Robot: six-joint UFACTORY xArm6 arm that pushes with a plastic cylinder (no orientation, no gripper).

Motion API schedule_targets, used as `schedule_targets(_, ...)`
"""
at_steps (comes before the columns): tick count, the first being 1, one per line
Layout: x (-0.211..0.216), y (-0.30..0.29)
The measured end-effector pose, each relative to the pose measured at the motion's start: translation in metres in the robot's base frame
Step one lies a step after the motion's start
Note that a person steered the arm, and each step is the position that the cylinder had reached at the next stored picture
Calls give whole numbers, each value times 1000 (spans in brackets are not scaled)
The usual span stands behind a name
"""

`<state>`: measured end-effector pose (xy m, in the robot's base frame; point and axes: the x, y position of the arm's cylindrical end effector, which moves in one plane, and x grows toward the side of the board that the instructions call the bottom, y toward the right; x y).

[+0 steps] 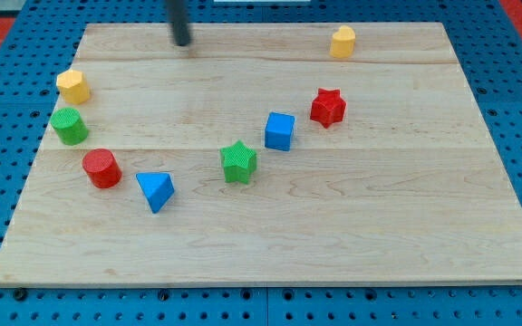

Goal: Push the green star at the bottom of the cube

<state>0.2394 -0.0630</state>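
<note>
The green star (238, 162) lies near the middle of the wooden board (352, 226). The blue cube (280, 130) sits just up and to the right of it, close but apart. My tip (182, 41) is at the view's top, left of centre, far above and to the left of both blocks. It touches no block.
A red star (328, 107) lies right of the cube. A yellow block (342, 42) is at the top right. At the left sit a yellow hexagon (73, 86), a green cylinder (69, 125), a red cylinder (102, 167) and a blue triangle (156, 190).
</note>
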Motion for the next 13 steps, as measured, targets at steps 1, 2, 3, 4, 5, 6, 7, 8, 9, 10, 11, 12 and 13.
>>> schedule_targets(1,29,134)
schedule_targets(2,39,237)
schedule_targets(3,40,242)
schedule_targets(4,40,244)
schedule_targets(5,40,245)
schedule_targets(6,40,249)
schedule_targets(7,40,248)
schedule_targets(8,40,215)
schedule_targets(9,40,156)
schedule_targets(10,78,92)
schedule_targets(11,121,36)
schedule_targets(12,166,-6)
schedule_targets(13,203,-26)
